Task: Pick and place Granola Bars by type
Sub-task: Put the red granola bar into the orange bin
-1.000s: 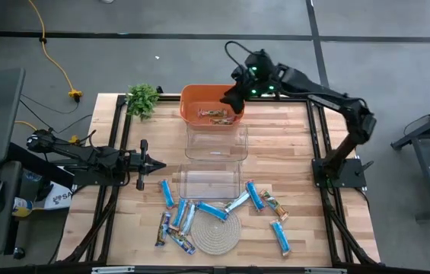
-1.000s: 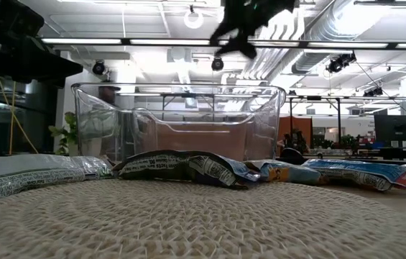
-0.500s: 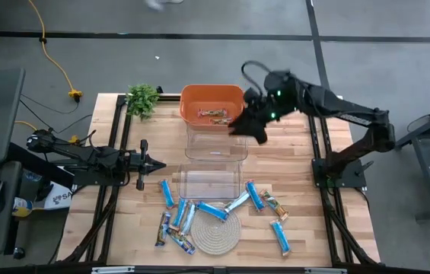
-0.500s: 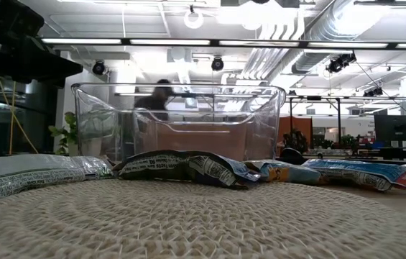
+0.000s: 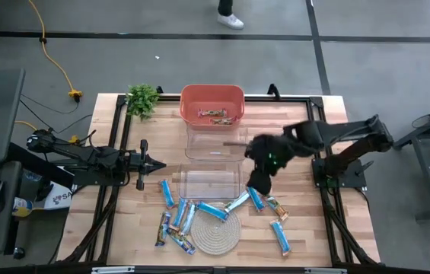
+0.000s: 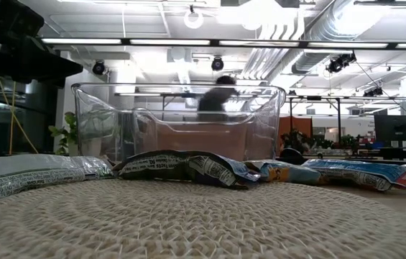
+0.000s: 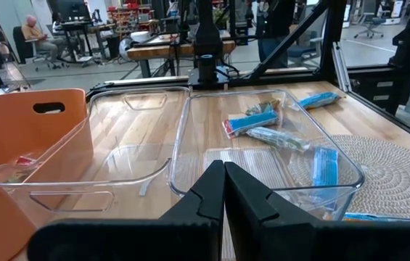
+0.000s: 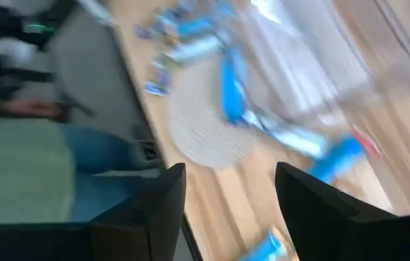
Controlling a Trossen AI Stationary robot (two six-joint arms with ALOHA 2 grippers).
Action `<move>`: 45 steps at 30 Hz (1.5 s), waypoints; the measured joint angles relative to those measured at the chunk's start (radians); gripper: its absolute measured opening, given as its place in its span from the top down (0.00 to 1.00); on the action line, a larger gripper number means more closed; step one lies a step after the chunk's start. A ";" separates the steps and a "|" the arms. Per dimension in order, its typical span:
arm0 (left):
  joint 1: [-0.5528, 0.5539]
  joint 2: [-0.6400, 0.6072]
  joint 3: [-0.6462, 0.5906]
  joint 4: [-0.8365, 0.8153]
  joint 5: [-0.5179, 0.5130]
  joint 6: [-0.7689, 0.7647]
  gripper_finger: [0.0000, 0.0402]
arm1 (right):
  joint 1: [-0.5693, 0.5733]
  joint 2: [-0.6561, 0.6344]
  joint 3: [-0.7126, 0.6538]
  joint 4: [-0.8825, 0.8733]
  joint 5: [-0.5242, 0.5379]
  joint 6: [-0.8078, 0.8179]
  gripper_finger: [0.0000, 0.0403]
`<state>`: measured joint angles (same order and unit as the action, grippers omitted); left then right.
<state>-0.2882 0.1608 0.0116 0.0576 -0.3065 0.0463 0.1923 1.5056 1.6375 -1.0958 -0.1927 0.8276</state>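
Note:
Several granola bars, mostly light blue [image 5: 211, 211], lie flat on the wood near the table's front edge, around a round woven coaster [image 5: 218, 232]. A brownish bar [image 5: 275, 205] lies at their right. Two bars [image 5: 215, 116] lie in the orange bin [image 5: 192, 95] at the far edge. My right gripper [image 5: 259, 184] hangs open above the right-hand bars, slanting down, with nothing between its fingers [image 8: 154, 210]. At the table's left edge my left gripper [image 5: 154, 166] stays level and shut [image 7: 223, 190], empty.
Two clear containers stand in a row between the orange bin and the bars: one at the middle [image 5: 216, 142], one nearer the front [image 5: 211, 183]. A small green plant [image 5: 142, 99] stands at the far left corner. Bare wood lies at the table's right.
My right gripper has swung from above the orange bin toward the table's near edge, passing the right side of the clear containers, and now hangs over the right-hand bars. It has tipped further down and rolled, staying open. Nothing on the table has moved.

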 joint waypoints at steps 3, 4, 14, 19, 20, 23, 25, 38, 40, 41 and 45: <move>0.000 0.000 0.000 0.000 0.000 0.000 0.98 | 0.049 0.021 0.000 -0.084 0.090 0.151 0.51; 0.000 0.000 0.000 -0.001 0.000 0.000 0.98 | 0.064 0.029 0.000 -0.100 0.119 0.203 0.51; 0.000 0.000 0.000 0.000 0.001 0.000 0.98 | 0.173 0.157 0.000 -0.235 0.266 0.539 0.51; 0.000 0.000 0.000 0.000 0.001 0.000 0.98 | 0.191 0.257 0.000 -0.293 0.292 0.587 0.51; 0.000 0.000 0.000 -0.001 0.001 0.000 0.98 | 0.191 0.277 0.000 -0.296 0.292 0.586 0.51; 0.000 0.000 0.000 0.000 0.001 0.000 0.98 | 0.191 0.335 0.000 -0.295 0.292 0.573 0.51; 0.000 0.000 0.000 0.000 0.002 0.000 0.98 | 0.189 0.370 0.000 -0.296 0.293 0.559 0.51; 0.000 0.000 0.000 -0.001 0.003 0.000 0.98 | 0.178 0.486 0.000 -0.302 0.290 0.535 0.51; 0.000 0.000 0.000 -0.001 0.003 0.000 0.98 | 0.182 0.496 0.000 -0.302 0.293 0.535 0.51; 0.000 0.000 0.000 0.000 0.003 0.000 0.98 | 0.182 0.502 0.000 -0.302 0.294 0.535 0.51; 0.000 0.000 0.000 0.000 0.003 0.000 0.98 | 0.182 0.511 -0.020 -0.253 0.284 0.527 0.51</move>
<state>-0.2885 0.1612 0.0116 0.0574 -0.3037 0.0465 0.3740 2.0162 1.6170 -1.3488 0.0916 1.3544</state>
